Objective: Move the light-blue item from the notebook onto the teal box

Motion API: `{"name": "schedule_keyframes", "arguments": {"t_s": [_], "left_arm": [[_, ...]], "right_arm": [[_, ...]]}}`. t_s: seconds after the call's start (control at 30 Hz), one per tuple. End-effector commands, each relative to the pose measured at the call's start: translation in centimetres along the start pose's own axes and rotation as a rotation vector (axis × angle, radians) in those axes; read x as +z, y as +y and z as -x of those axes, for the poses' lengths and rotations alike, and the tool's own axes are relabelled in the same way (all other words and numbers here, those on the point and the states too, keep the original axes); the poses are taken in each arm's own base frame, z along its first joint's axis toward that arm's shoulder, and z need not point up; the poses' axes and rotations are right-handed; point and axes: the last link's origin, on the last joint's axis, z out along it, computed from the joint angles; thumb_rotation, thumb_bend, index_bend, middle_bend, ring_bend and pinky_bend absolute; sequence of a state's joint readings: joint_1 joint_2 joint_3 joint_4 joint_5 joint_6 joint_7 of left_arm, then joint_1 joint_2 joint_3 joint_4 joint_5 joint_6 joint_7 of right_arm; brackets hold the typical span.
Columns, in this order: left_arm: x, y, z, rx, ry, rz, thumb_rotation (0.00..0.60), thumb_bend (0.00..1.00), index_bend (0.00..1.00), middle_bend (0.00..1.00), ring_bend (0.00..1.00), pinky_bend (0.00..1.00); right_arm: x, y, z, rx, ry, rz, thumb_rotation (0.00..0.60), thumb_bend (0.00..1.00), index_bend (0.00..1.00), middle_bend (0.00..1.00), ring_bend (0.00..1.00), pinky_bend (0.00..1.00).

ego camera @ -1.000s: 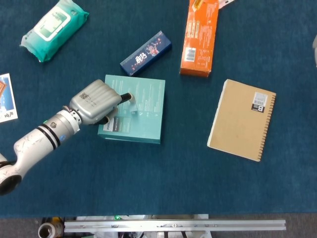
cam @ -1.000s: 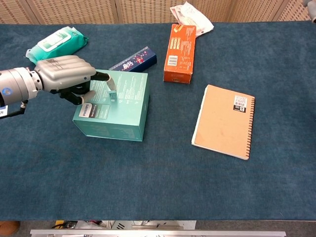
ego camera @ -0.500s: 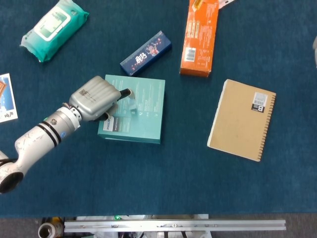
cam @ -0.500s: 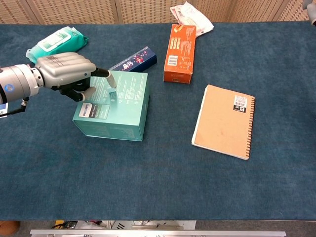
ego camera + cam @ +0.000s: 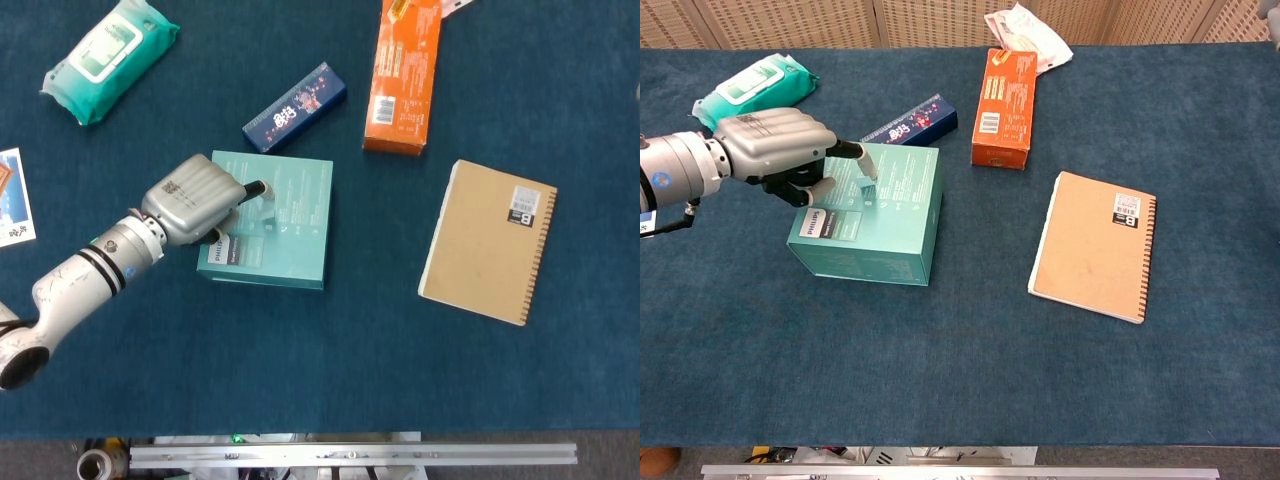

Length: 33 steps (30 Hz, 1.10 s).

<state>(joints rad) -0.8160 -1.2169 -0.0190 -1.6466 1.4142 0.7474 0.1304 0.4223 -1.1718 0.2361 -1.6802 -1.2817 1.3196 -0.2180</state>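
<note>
The teal box (image 5: 290, 225) lies left of the table's middle, its top facing up. My left hand (image 5: 195, 200) hovers over the box's left edge, with its back toward the head camera. In the chest view the left hand's fingertip and thumb are apart, and a small light-blue item (image 5: 866, 168) is on the teal box (image 5: 890, 215). From above, the light-blue item (image 5: 250, 208) is a pale patch mostly covered by the fingers. The brown spiral notebook (image 5: 490, 240) lies to the right with a label on its cover. My right hand just shows at the top right corner of the chest view.
An orange carton (image 5: 402, 75) and a dark-blue slim box (image 5: 295, 107) lie behind the teal box. A green wipes pack (image 5: 110, 55) sits at the far left, and a printed card (image 5: 12, 195) at the left edge. A crumpled white packet (image 5: 1025, 35) lies at the back.
The left hand has shifted slightly toward the box's far-left corner. Over the last half second it has hardly moved.
</note>
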Motion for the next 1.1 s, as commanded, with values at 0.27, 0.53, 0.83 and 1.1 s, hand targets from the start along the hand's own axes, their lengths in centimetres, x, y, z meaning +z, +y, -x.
{"name": "schedule_keyframes", "arguments": {"t_s": [0.27, 0.53, 0.83, 1.1], "left_arm": [[-0.3, -0.5, -0.2, -0.002, 0.005, -0.023, 0.600, 0.76, 0.24, 1.00, 1.00, 0.97], [-1.2, -0.4, -0.3, 0.003, 0.013, -0.019, 0.600, 0.76, 0.24, 1.00, 1.00, 0.97], [-1.1, -0.2, 0.1, 0.013, 0.000, -0.015, 0.600, 0.76, 0.24, 1.00, 1.00, 0.97], [-1.0, -0.7, 0.1, 0.012, -0.005, -0.032, 0.600, 0.76, 0.24, 1.00, 1.00, 0.97]], "right_arm": [[0.0, -0.1, 0.0, 0.002, 0.004, -0.003, 0.600, 0.48, 0.67, 0.98, 1.00, 1.00], [0.0, -0.2, 0.0, 0.004, 0.003, -0.007, 0.600, 0.48, 0.67, 0.98, 1.00, 1.00], [-0.1, -0.2, 0.0, 0.001, 0.003, -0.004, 0.600, 0.48, 0.67, 0.98, 1.00, 1.00], [-0.2, -0.1, -0.1, 0.001, 0.007, -0.001, 0.600, 0.48, 0.67, 0.98, 1.00, 1.00]]}}
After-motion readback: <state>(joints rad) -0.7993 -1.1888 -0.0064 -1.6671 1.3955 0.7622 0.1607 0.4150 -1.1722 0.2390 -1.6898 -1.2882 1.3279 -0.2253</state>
